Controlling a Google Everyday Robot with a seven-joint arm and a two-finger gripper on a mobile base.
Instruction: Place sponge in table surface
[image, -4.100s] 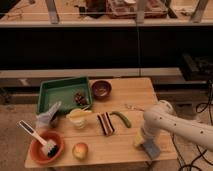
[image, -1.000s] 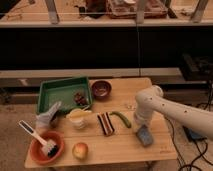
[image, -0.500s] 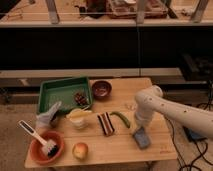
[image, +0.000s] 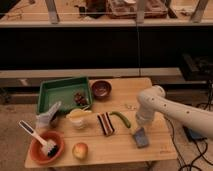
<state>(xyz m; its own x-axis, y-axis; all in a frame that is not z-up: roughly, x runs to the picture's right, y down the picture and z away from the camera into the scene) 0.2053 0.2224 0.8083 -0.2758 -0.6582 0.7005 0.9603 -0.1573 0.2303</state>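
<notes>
lying flat on the worktop near its front right corner, the sponge now shows almost whole, a blue-grey block resting on the planks. you can see what changed: half a second ago the arm still covered it from above, and a second ago the sponge sat tucked under the wrist; now the arm has drawn up and back a little, so the sponge lies by itself. the jaws hang just above and behind it, a little over half open, and you cannot tell whether they still touch its top edge.

for the task, that reads as the placing being done or nearly so: the sponge rests on the wood, not in the tray. your next concern, as a judgement, is a clean lift away without dragging the sponge toward the front edge, which is near.

just left of it lie a green pepper and a dark striped packet, then a cup, an apple, and an orange bowl holding a brush. a crumpled cloth overlaps the tray's front, and a dark bowl stands at the back.

behind the worktop runs a dark wall with a shelf above; cables trail on the floor at right.
</notes>
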